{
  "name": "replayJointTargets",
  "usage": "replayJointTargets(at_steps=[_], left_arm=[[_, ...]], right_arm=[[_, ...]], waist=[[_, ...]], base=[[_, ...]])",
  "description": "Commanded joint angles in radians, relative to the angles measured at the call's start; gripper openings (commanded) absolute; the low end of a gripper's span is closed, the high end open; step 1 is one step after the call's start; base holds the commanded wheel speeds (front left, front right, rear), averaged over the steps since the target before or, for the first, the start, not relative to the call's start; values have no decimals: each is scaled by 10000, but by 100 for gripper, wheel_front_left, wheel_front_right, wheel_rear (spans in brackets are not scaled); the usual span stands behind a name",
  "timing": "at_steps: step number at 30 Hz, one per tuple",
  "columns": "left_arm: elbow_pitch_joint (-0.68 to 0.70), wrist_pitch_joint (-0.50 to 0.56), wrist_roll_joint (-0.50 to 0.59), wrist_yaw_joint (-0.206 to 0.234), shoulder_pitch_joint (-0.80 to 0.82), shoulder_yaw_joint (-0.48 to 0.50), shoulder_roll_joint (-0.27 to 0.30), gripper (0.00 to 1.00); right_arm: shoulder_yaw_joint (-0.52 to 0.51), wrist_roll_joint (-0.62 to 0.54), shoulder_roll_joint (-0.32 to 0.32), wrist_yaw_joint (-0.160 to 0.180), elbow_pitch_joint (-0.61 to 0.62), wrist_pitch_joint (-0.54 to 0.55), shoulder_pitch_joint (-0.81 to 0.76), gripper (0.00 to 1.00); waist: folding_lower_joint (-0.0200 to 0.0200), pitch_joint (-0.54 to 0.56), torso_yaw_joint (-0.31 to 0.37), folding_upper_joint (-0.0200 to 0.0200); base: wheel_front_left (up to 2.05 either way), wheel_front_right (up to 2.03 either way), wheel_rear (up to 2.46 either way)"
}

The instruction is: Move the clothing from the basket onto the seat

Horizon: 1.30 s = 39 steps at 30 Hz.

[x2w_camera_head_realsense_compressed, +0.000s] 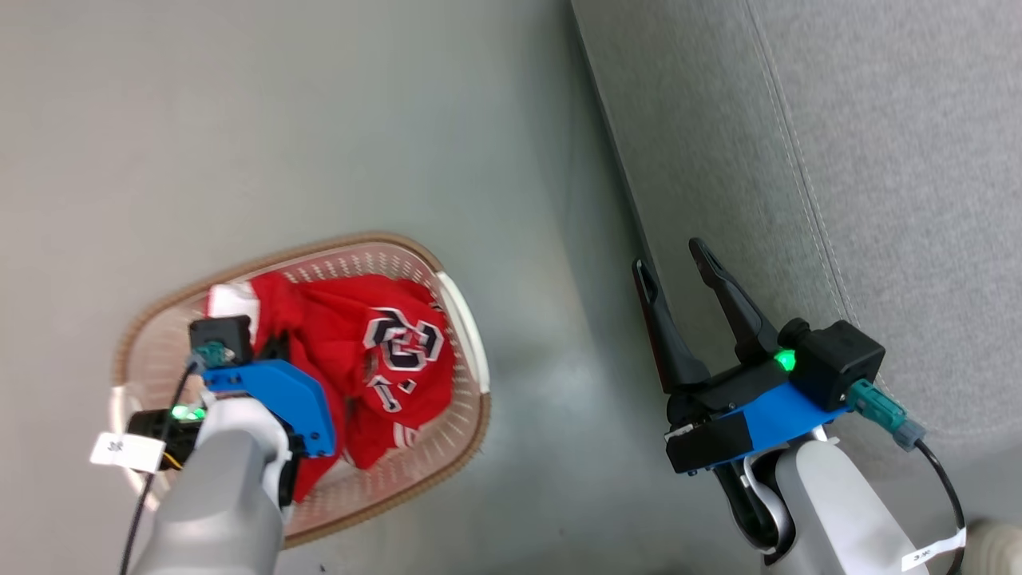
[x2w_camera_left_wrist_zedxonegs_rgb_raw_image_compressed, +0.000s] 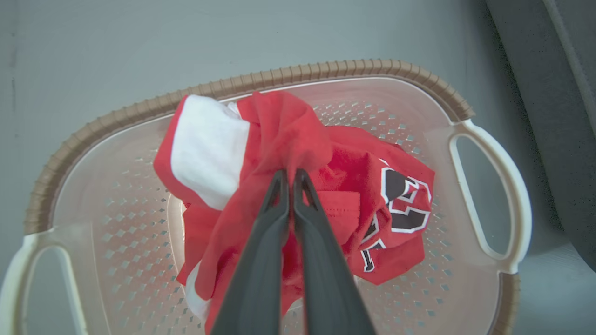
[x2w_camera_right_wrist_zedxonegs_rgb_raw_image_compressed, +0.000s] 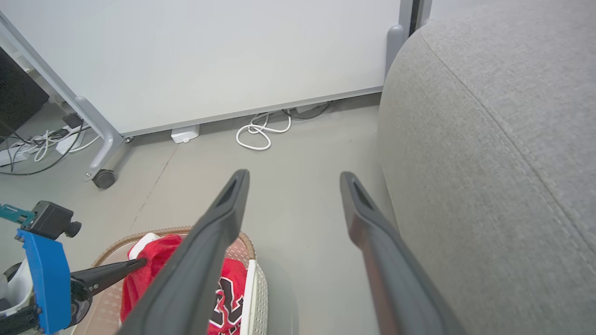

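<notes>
Grey floor [x2w_camera_head_realsense_compressed: 319, 120] all around, the basket [x2w_camera_left_wrist_zedxonegs_rgb_raw_image_compressed: 326, 69] sitting on it with the clothing [x2w_camera_left_wrist_zedxonegs_rgb_raw_image_compressed: 279, 125] bunched inside. Fingers of the left gripper [x2w_camera_left_wrist_zedxonegs_rgb_raw_image_compressed: 291, 173] are pressed together on a red fold right at their tips. Meanwhile the right gripper [x2w_camera_head_realsense_compressed: 671, 254] hangs with fingers spread wide, the seat [x2w_camera_head_realsense_compressed: 918, 160] just beside them.

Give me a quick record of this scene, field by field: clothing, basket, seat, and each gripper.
clothing: red with white trim, bunched inside the basket
basket: on the floor, to the left of the seat
seat: light grey cushion with a seam line
left gripper: shut on a fold of the clothing, above the basket
right gripper: open, holding nothing, by the seat's front edge
</notes>
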<state>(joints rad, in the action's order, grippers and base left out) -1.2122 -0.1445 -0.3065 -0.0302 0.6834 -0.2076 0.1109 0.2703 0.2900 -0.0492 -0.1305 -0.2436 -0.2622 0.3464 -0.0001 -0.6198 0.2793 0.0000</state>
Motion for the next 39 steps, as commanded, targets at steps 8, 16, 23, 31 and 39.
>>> replayJointTargets(at_steps=[8, 16, 23, 31, 39], left_arm=[[236, -650, -323, -681, -463, -352, -485, 0], [1014, -903, -1006, -932, -897, -916, -609, 0], [2625, -836, -2079, -991, -1245, -2094, -610, 0], [4609, -332, -2690, -518, -785, -3134, -604, 0], [5901, 207, -3197, -83, 43, -4135, -605, 0]], right_arm=[[-191, -495, -24, -5, -624, 48, -439, 100], [-210, -687, -27, -5, -712, 479, -1060, 100], [-273, -680, -26, -5, -679, 820, -1795, 100], [-264, -614, -24, -5, -481, 1191, -2376, 100], [103, -567, -26, -5, -197, 1541, -2552, 100]], waist=[[1, 2349, -1504, 0], [1, 3979, -2365, 0], [1, 5405, -2898, 0], [1, 6388, -3237, 0], [1, 6598, -3345, 0]], base=[[0, 0, 0], [0, 0, 0], [0, 0, 0], [0, 0, 0], [0, 0, 0]])
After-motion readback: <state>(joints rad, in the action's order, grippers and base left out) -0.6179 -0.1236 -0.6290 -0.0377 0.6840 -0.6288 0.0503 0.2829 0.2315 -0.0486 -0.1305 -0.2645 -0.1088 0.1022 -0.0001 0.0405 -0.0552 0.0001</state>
